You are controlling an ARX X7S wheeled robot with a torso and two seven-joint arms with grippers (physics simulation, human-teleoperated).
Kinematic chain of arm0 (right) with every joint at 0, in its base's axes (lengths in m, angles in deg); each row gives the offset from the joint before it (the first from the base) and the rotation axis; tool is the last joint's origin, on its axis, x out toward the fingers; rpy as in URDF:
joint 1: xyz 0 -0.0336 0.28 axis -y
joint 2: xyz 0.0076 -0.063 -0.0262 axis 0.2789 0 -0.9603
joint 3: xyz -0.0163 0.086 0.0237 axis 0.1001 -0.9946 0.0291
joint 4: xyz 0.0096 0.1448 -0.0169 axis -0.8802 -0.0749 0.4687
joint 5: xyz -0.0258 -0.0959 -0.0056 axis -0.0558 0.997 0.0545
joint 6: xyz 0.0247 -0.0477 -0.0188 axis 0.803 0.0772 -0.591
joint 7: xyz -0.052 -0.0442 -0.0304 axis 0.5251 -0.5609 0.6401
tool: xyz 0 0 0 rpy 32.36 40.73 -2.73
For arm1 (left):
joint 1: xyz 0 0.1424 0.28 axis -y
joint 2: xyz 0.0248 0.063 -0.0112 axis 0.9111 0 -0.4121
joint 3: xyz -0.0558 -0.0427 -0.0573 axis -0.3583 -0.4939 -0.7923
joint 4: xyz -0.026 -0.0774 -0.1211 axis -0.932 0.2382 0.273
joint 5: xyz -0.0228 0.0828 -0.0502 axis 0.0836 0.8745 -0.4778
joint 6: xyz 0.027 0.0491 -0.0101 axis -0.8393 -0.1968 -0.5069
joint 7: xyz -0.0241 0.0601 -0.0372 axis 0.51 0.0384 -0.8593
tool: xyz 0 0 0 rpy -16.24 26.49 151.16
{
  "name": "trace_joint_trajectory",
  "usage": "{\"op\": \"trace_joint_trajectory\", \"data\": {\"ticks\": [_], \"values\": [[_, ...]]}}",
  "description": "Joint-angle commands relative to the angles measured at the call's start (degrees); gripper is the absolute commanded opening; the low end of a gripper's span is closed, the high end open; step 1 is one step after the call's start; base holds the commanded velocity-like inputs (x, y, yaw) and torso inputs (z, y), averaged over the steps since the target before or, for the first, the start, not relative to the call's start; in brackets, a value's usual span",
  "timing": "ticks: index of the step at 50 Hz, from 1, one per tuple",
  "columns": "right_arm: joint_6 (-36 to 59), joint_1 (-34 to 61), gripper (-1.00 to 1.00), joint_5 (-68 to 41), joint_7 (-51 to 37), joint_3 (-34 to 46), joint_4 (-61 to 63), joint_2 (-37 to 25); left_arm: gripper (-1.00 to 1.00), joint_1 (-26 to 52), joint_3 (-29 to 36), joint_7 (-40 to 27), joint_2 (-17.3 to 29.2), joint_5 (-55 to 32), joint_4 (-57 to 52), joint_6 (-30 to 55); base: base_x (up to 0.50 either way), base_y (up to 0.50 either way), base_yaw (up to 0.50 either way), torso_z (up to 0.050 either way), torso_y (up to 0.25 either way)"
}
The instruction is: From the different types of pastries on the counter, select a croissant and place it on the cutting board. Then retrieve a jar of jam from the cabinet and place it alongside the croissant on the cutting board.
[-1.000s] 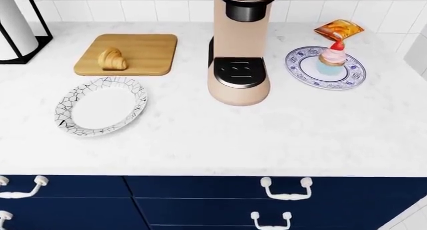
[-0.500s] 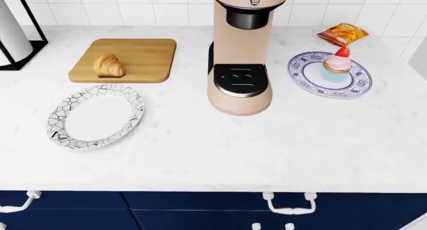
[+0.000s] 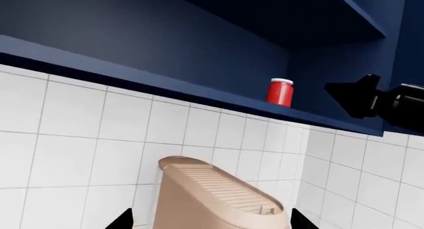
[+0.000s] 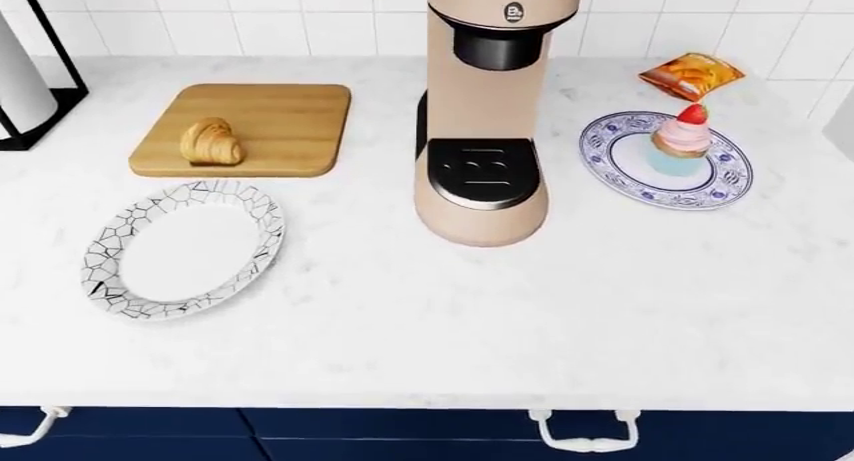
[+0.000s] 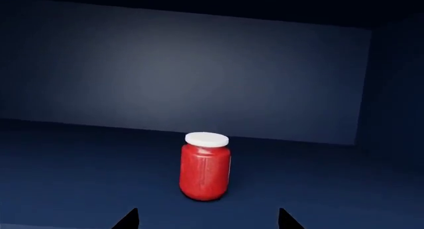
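Jam jar (image 5: 205,166) is seen upright on the cabinet shelf (image 5: 79,184), framed between the spread tips of the right claw (image 5: 207,218), untouched. The left claw (image 3: 210,221) is likewise open and empty over the coffee machine (image 4: 486,111), whose badge cannot be read. The croissant (image 4: 211,142) lies on the cutting board (image 4: 287,121); the desk (image 4: 534,311) is shown lower than a second ago.

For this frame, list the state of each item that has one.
croissant: lying on the cutting board
jar of jam: upright, lid on, on the cabinet shelf, not gripped
cupcake: upright on the blue-patterned plate
crackle-pattern plate: empty
right gripper: open, short of the jar
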Motion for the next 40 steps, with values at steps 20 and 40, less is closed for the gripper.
{"op": "trace_joint_trajectory", "data": {"ticks": [20, 40], "values": [[1.0, 0.0, 1.00, 0.5, 0.8, 0.1, 0.3, 0.0, 1.00, 0.0, 0.2, 0.1, 0.4, -0.2, -0.1, -0.6, 0.06, 0.00, 0.00, 0.002, 0.056], [1.2, 0.0, 1.00, 0.6, 0.8, 0.6, -3.2, 0.2, 1.00, -0.7, 0.1, 0.3, 0.6, -0.4, -0.3, -1.1, 0.02, 0.00, 0.00, 0.000, 0.000]]}}
